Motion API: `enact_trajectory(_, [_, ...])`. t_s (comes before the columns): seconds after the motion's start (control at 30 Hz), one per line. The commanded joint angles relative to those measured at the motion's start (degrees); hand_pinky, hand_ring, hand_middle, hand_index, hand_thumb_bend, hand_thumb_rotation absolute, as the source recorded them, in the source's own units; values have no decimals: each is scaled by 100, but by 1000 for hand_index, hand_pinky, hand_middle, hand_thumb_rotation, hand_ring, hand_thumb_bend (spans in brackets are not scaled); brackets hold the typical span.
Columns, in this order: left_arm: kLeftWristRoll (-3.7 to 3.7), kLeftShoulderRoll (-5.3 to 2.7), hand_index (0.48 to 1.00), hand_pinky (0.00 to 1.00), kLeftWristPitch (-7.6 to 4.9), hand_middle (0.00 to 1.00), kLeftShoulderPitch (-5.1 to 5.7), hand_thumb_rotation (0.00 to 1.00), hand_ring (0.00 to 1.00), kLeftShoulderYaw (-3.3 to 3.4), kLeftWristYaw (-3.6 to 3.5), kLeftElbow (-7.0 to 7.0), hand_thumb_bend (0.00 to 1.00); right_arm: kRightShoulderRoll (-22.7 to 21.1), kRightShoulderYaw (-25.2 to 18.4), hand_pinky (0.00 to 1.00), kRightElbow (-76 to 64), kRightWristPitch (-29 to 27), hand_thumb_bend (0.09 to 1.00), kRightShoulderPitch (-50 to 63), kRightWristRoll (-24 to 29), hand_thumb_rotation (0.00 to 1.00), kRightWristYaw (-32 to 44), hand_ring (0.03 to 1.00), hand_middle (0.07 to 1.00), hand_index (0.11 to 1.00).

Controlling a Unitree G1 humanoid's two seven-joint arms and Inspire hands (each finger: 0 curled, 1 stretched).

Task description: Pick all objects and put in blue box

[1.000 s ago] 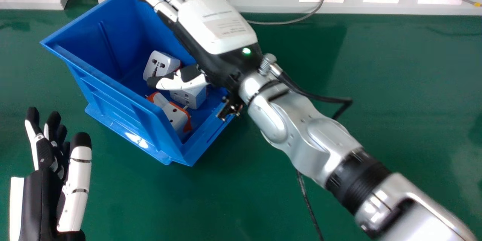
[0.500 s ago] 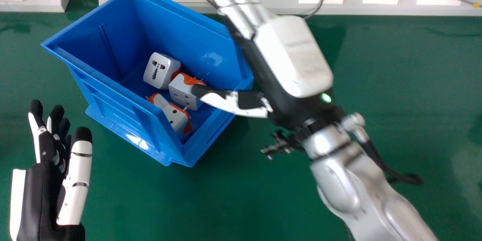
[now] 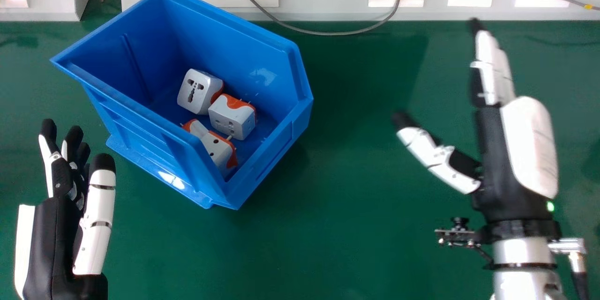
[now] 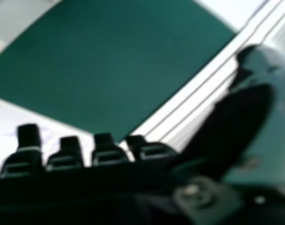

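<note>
- head view: one blue box [image 3: 154,117], ten o'clock
- inside, seemingly three adapters [image 3: 233,116], one part-hidden
- left hand [image 3: 51,234], eight o'clock, fingers relaxed
- right hand [image 3: 497,168], three o'clock, fingers extended

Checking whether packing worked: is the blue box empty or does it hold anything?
Not empty: inside the blue box lie white-and-orange plug adapters, clear of its rim.
</note>
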Motion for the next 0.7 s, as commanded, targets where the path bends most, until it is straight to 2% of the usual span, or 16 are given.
enact_trajectory(0.0, [32, 68, 1000, 1000, -36, 1000, -37, 767, 1000, 40, 13, -109, 268, 72, -177, 965, -72, 106, 366, 51, 256, 926, 163, 1000, 1000, 1000])
enact_trajectory(0.07, [36, 70, 1000, 1000, -34, 1000, -57, 771, 1000, 56, 26, -98, 290, 120, -275, 990, -92, 177, 418, 100, 555, 980, 372, 1000, 1000, 1000])
enact_trajectory(0.17, [42, 81, 1000, 1000, -38, 1000, -49, 773, 1000, 68, 29, -99, 309, 229, -399, 999, -143, 173, 440, 180, 1109, 998, 703, 1000, 1000, 1000])
enact_trajectory(0.23, [17, 97, 1000, 1000, -87, 1000, -31, 777, 1000, 75, -6, -83, 313, 314, -466, 1000, -201, 136, 463, 234, 1462, 1000, 895, 1000, 1000, 1000])
enact_trajectory(0.3, [-43, 94, 1000, 1000, -108, 1000, 2, 781, 1000, 86, -35, -77, 317, 434, -542, 1000, -335, 189, 497, 304, 1917, 1000, 1136, 1000, 1000, 1000])
enact_trajectory(0.37, [-57, 78, 1000, 1000, -166, 1000, 66, 767, 1000, 104, -47, -70, 307, 543, -615, 1000, -561, 357, 499, 419, 2394, 1000, 1419, 1000, 1000, 1000])
enact_trajectory(0.5, [-19, 28, 1000, 1000, -251, 1000, 291, 762, 1000, 115, -38, -135, 277, 654, -718, 1000, -891, 383, 502, 659, 3206, 1000, 1948, 1000, 1000, 1000])
enact_trajectory(0.53, [-29, 23, 1000, 1000, -294, 1000, 345, 763, 1000, 117, -46, -133, 272, 675, -735, 1000, -950, 392, 516, 710, 3353, 1000, 2047, 1000, 1000, 1000])
enact_trajectory(0.63, [-129, 12, 1000, 1000, -476, 1000, 496, 766, 1000, 137, -108, -54, 265, 685, -771, 1000, -1123, 424, 571, 902, 3668, 1000, 2326, 1000, 1000, 1000])
enact_trajectory(0.67, [-133, 5, 1000, 1000, -534, 1000, 542, 766, 1000, 145, -113, -28, 266, 675, -784, 1000, -1166, 428, 574, 955, 3748, 1000, 2413, 1000, 1000, 1000])
